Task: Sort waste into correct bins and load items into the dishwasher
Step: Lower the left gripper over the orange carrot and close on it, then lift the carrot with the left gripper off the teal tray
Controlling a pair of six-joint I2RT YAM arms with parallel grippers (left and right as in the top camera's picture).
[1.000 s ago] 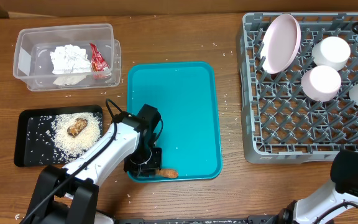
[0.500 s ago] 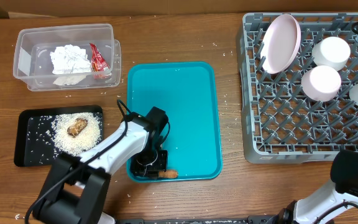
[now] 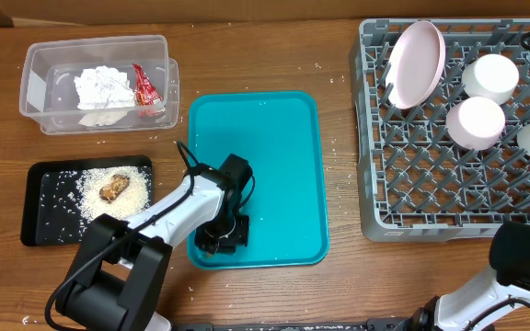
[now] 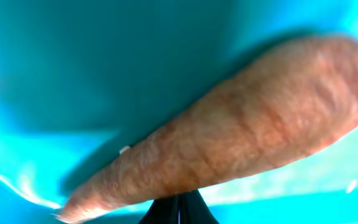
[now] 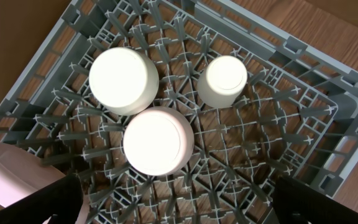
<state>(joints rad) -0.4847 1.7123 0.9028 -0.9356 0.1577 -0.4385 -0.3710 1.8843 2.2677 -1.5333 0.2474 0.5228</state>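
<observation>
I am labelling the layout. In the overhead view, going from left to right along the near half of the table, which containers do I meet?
black tray → teal tray → grey dish rack

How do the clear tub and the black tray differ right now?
The clear tub is deep-walled and see-through; the black tray is flat and opaque. The tub holds crumpled napkins and a red wrapper; the tray holds rice crumbs and a brown chunk. Both are rectangular.

Bright, even overhead light; left-wrist close-up of carrot piece soft, out of focus.
</observation>
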